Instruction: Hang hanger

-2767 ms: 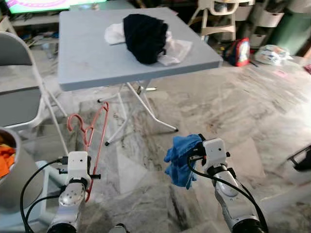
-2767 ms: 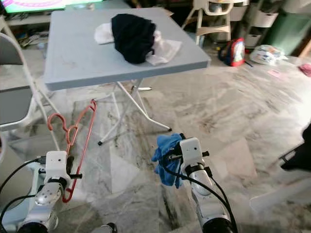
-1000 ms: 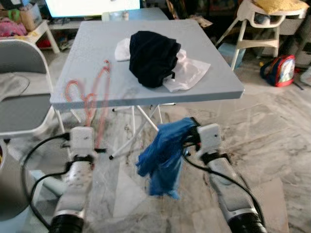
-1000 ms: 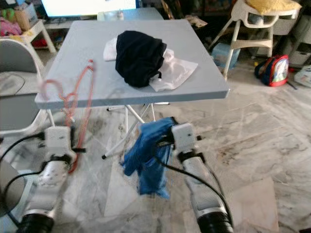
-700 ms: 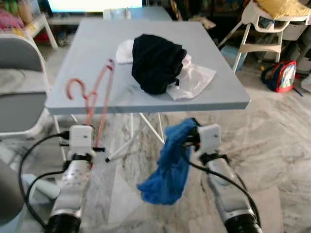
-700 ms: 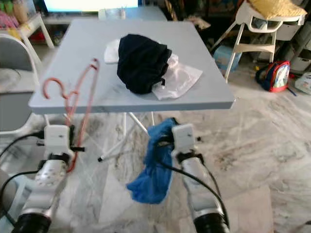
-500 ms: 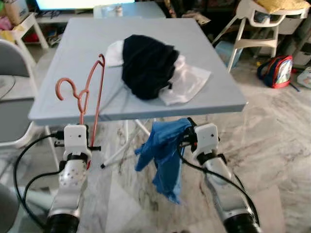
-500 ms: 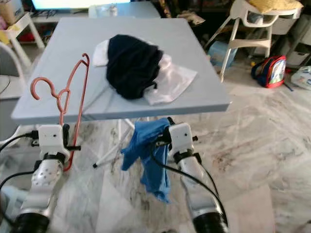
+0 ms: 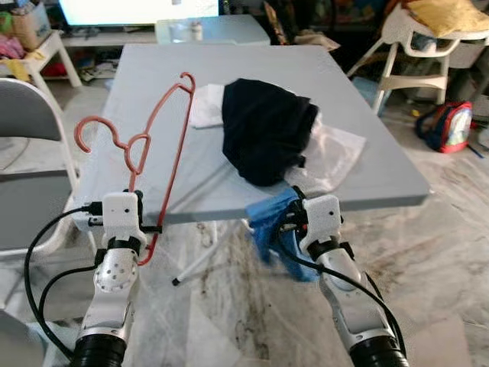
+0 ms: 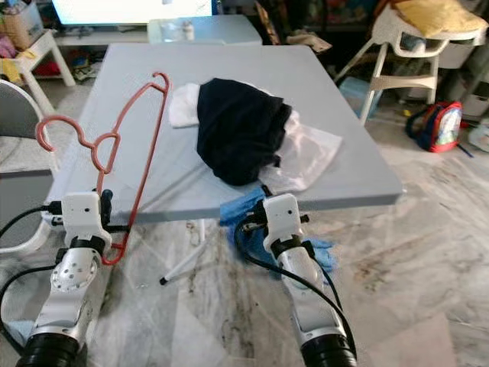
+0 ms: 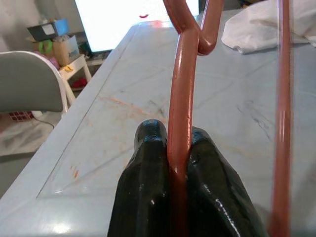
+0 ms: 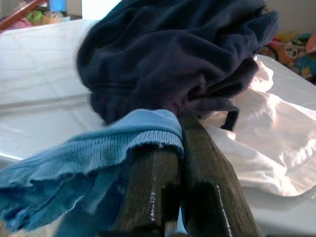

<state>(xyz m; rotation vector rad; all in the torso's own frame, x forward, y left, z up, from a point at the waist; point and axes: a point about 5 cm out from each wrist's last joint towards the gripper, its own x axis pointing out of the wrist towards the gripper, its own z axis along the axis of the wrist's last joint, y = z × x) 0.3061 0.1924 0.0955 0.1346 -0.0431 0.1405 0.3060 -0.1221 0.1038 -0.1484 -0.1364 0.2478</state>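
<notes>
A salmon-red wire hanger (image 9: 164, 141) stands upright over the near left edge of the grey folding table (image 9: 153, 84). My left gripper (image 11: 174, 148) is shut on one of its shoulder arms. My right gripper (image 12: 180, 143) is shut on a blue cloth (image 9: 275, 229), which hangs at the table's near edge. A dark navy garment (image 9: 263, 130) lies heaped on a white cloth (image 9: 332, 153) on the tabletop, just beyond the right gripper.
A grey folding chair (image 9: 30, 153) stands to the left of the table. A white high chair (image 9: 420, 46) and a red backpack (image 9: 447, 126) are at the far right. A lit screen (image 9: 137, 9) sits behind the table. The floor is marbled tile.
The view has closed in on the table. The hanger now rises over the tabletop's left edge, and the blue cloth has come up to the table's near edge.
</notes>
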